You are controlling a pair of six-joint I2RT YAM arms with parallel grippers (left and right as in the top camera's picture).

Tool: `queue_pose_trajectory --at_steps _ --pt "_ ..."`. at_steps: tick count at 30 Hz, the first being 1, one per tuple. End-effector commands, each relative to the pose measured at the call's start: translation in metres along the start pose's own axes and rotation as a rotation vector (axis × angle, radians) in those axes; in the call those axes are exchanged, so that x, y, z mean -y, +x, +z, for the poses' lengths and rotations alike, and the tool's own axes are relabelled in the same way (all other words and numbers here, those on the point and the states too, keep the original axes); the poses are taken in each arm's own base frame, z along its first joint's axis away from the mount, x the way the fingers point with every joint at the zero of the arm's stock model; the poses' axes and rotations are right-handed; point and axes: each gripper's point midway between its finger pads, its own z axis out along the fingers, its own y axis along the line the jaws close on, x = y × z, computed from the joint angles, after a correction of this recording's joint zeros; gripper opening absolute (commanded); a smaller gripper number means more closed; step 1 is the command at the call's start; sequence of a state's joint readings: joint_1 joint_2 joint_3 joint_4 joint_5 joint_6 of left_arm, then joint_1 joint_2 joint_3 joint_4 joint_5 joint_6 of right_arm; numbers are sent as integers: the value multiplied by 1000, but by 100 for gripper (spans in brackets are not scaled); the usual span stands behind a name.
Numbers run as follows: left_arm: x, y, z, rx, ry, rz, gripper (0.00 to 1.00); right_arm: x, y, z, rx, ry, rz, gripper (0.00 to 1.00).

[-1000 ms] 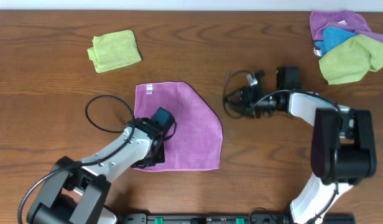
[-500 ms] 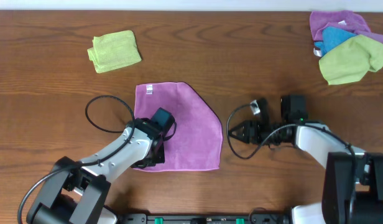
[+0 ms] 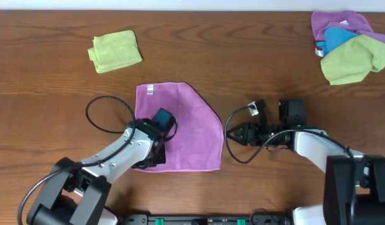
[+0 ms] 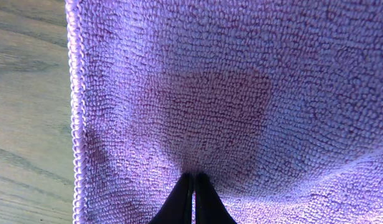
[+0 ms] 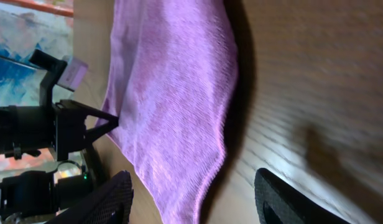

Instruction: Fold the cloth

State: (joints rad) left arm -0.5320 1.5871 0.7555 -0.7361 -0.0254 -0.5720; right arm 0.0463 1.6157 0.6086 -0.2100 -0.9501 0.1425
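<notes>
Progress: next to none. Found cloth [image 3: 186, 122] spread nearly flat beneath left claw [image 4: 193, 177], one far corner slanted off, perhaps tucked under. Saw left claw shut tight, tips nipping the pile near the cloth's edge; right claw [image 3: 237, 134] partly open, empty, facing the cloth's edge just ahead. Judged every proper fold yet to make. Noted brown wood-grain bench [image 3: 255, 75], folded green cloth [image 3: 115, 51] and heaped cloths [image 3: 349, 47] well away from both claws; made out little of the room

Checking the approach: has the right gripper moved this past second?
Yes. The right gripper has come back toward the robot, from the far corner of the cloth to its right edge.
</notes>
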Motion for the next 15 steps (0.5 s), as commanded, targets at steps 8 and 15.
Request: queue_pose_trajectory --at_steps 8,15 --pt "-2 8 11 -31 0 20 6 5 8 13 -40 -39 81 65" --pt "-1 8 11 -31 1 34 6 10 7 26 -49 -114 118 65"
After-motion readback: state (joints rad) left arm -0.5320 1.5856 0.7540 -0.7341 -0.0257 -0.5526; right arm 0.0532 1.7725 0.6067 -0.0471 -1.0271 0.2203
